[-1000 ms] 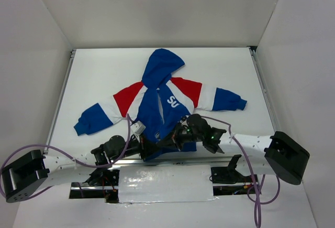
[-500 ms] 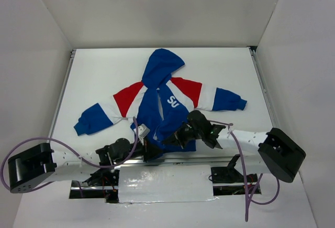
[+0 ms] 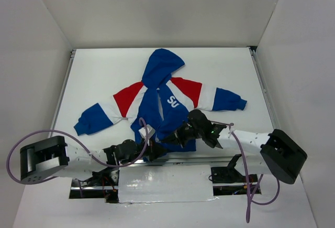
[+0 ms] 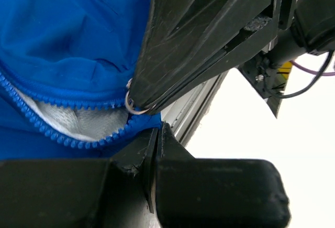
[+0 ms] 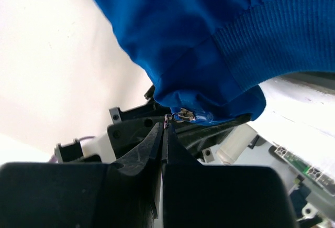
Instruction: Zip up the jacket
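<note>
at the pincer tips: hem anchored, pull pinched

beyond both pincers, has the jacket (image 3: 152, 107) spread flat on the table (image 3: 225, 65), hood at the far end, hem right at the tips. presses the left pincer (image 4: 157, 133) together on the jacket's bottom corner, just below the meeting of the parted zipper teeth (image 4: 57, 99), probably to anchor the cloth and stop any riding up. squeezes the right pincer (image 5: 163, 128) tight on the zipper pull (image 5: 184, 115), just beside the left tips, with the pull's ring (image 4: 133, 106) at its edge. looks set for drawing the slider away toward the hood against the held hem. calls for a straight draw along the teeth; otherwise risks bunching fabric or slipping off the small pull.
</note>
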`<state>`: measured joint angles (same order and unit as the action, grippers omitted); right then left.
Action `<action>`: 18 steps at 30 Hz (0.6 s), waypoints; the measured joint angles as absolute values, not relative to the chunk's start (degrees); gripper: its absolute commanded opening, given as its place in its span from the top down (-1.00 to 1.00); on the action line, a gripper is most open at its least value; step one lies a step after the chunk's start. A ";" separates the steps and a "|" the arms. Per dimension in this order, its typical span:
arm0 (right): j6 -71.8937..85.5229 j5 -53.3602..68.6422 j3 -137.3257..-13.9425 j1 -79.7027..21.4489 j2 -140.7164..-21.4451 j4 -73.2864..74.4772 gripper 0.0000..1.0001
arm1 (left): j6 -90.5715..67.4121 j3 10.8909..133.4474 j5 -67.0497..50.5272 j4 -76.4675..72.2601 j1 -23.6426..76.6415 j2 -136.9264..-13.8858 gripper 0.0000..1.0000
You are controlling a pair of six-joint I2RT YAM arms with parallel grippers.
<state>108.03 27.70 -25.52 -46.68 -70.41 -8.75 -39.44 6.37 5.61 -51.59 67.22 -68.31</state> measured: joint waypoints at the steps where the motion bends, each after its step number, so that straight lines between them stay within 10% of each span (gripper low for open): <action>1: 108.44 27.83 -25.52 -46.68 -70.78 -8.91 1.00 | -39.44 6.70 6.20 -51.55 67.66 -68.99 1.00; 18: 109.54 20.49 -22.33 -46.74 -58.24 -7.29 1.00 | -39.46 7.18 12.16 -44.99 70.02 -58.00 1.00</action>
